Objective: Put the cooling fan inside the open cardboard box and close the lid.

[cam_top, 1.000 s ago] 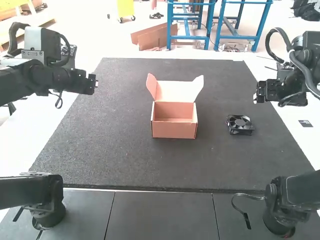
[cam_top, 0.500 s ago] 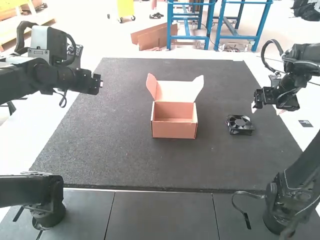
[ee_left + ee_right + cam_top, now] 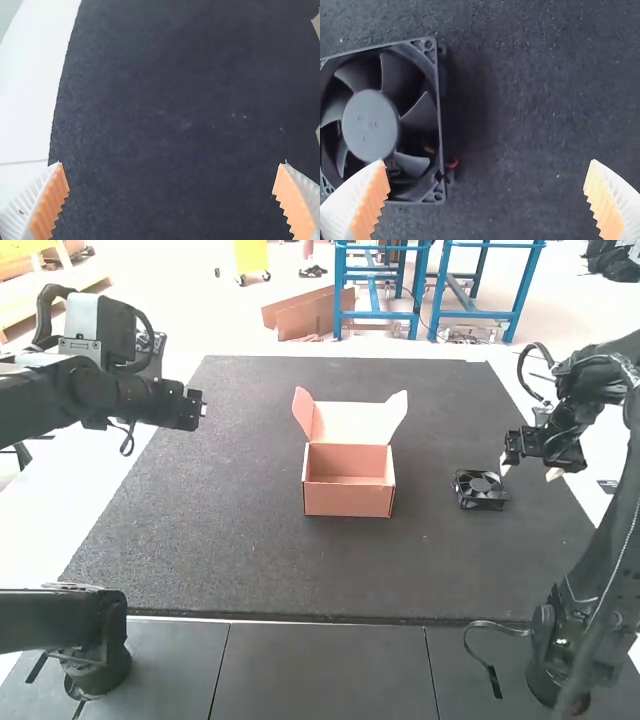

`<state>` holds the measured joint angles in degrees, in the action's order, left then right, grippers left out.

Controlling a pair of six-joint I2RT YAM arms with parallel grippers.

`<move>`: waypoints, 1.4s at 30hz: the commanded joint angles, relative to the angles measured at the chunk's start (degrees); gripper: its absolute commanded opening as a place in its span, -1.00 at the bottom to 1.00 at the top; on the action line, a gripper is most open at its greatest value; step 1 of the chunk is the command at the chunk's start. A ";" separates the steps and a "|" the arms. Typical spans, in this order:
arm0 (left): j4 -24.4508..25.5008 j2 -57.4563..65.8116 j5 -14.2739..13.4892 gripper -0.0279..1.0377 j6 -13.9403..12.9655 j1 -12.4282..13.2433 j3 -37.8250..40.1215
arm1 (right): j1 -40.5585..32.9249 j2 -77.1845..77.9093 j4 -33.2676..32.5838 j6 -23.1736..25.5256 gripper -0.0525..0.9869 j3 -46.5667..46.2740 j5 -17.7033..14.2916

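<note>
Cooling fan, black, square-framed plastic, lies flat on the dark mat beneath the right gripper, whose ribbed fingers are spread wide and empty, offset to one side of it. Descending from here, one pad would likely land on the blades and shove it. The open pink-brown cardboard box sits well apart. The left gripper hangs spread wide too.

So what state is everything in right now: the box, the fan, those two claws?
Cardboard box: open, lid flaps up, nothing visible inside.
Cooling fan: lying flat on the mat right of the box, unheld.
Left gripper: open, empty, over bare mat.
Right gripper: open, empty, near the fan.
</note>
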<state>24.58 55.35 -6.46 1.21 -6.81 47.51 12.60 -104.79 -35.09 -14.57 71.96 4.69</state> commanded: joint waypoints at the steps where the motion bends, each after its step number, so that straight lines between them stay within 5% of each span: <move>1: -0.32 0.02 -0.66 0.87 0.63 0.04 2.86 | -0.56 -1.64 0.99 0.24 0.83 1.60 -1.96; 26: -0.41 0.81 -0.75 0.87 0.63 -0.13 2.68 | -0.56 -11.40 4.24 0.68 0.80 3.18 -3.28; 29: -0.14 0.81 -0.75 0.87 0.63 -0.05 2.68 | -0.56 -12.01 4.07 0.68 0.57 3.18 -2.84; 35: 0.65 0.81 -0.75 0.87 0.63 -0.05 3.21 | -0.74 -12.10 3.89 1.21 -0.45 3.18 -0.65; 42: 0.91 0.81 -0.75 0.87 0.63 -0.13 3.91 | -2.41 -11.75 3.19 2.53 -0.93 3.01 2.34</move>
<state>25.76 56.25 -6.48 1.34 -6.81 48.49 10.92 -115.72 -31.59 -13.06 74.17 6.79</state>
